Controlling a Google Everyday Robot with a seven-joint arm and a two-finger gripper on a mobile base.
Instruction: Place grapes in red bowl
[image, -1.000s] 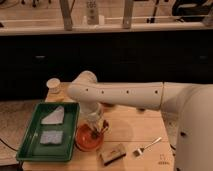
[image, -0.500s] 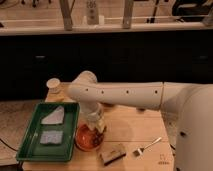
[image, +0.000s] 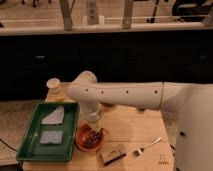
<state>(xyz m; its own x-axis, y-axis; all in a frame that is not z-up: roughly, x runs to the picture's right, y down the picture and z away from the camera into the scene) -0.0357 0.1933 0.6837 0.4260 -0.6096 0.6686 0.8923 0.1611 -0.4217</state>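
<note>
The red bowl (image: 86, 140) sits on the wooden table just right of the green tray. The dark grapes (image: 93, 138) lie inside the bowl, on its right side. My white arm reaches from the right and bends down over the bowl. My gripper (image: 96, 125) hangs directly above the grapes, at the bowl's right rim, well clear of them.
A large green tray (image: 27, 145) with two grey-white pieces stands at the left. A small pale cup (image: 53, 85) is at the table's back left. A tan block (image: 113, 153) and a fork (image: 147, 146) lie right of the bowl, near the front edge.
My gripper has stayed over the bowl, shifting only slightly. The grapes now rest in the bowl's right side.
</note>
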